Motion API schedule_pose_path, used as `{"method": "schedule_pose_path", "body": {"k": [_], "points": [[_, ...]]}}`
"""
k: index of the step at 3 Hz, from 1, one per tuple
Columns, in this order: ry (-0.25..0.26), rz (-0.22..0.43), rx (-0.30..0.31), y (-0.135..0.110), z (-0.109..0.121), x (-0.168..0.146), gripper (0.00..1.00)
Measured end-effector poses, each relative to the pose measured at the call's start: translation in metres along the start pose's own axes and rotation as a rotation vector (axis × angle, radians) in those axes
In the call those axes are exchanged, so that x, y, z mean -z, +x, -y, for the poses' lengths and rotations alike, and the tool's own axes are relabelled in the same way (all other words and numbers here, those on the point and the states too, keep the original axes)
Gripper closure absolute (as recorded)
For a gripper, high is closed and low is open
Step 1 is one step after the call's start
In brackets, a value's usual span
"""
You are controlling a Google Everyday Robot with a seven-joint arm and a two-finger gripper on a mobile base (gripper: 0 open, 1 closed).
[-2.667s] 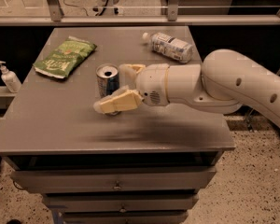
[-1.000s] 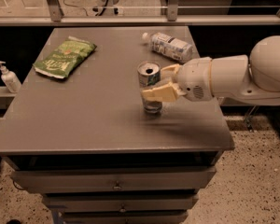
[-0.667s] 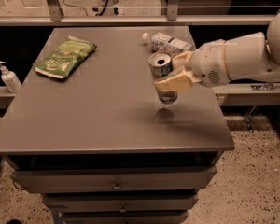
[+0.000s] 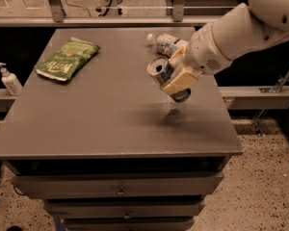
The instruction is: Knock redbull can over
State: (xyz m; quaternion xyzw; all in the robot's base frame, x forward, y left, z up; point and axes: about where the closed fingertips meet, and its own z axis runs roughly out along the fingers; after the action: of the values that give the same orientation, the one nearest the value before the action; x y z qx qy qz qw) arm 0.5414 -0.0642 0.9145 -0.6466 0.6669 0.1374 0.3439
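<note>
The redbull can has tipped; arm slants down, gripper above the table, jaws clamping that can.

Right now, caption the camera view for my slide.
The pincer holds the redbull can tilted over the grey table.

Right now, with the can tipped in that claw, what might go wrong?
The claw holds the redbull can tilted above the table, not resting on it; if let go, it may bounce or roll off the nearby edge. The plastic bottle lies close behind the claw, so a swing could knock that instead.
</note>
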Motion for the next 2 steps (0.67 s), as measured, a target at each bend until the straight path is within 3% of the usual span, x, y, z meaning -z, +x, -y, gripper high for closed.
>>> {"method": "schedule_pose_path", "body": {"k": [2], "points": [[-0.095,-0.303,0.28,0.008,-0.03,-0.031,1.0]]}}
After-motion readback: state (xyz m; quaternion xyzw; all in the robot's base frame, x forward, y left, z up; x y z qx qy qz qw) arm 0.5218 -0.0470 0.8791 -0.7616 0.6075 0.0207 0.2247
